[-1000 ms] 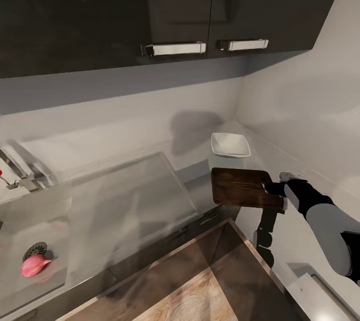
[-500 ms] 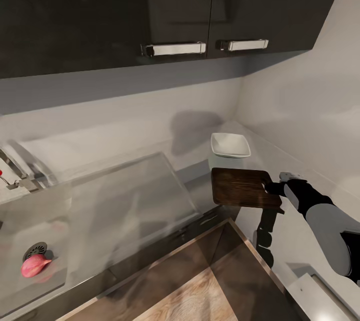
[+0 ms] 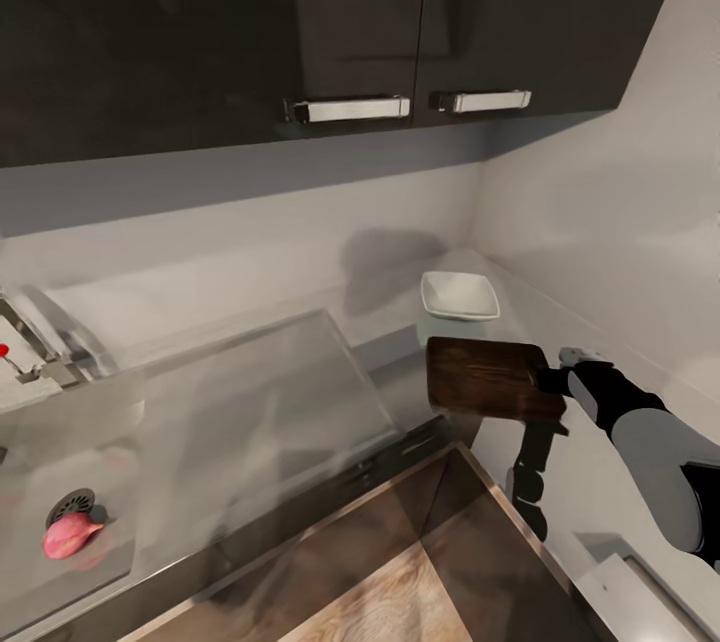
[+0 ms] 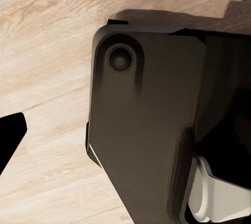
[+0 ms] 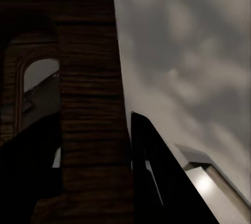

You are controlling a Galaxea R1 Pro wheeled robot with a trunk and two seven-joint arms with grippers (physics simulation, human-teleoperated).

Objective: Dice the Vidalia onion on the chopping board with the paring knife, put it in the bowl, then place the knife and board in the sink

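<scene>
Holding the chopping board (image 3: pixel 490 380) by its handle end, our right gripper (image 3: pixel 556 380) is keeping it lifted flat above the countertop (image 3: pixel 250 392), with the board's far edge pointing toward the middle of the worktop. In the right wrist view the board (image 5: pixel 89 103) is running between our two dark fingers (image 5: pixel 157 177), which are pressing against it on either side, the handle slot showing as a pale arch beside one of them. Our right arm is reaching in from the lower right, forearm roughly level, wrist straight and in line with the board. Just behind the board the white bowl (image 3: pixel 459 296) is sitting on the countertop near the corner of the walls, apart from the board. Well away on the left, the Vidalia onion (image 3: pixel 70 534) is lying in the sink (image 3: pixel 60 462), just beside the round drain (image 3: pixel 70 503), with the tap (image 3: pixel 35 362) rising behind the basin. We are seeing wooden floor (image 4: pixel 47 41) in the left wrist view, with part of our dark base (image 4: pixel 151 124) in front of it; we cannot tell how our left gripper's jaws are standing.
</scene>
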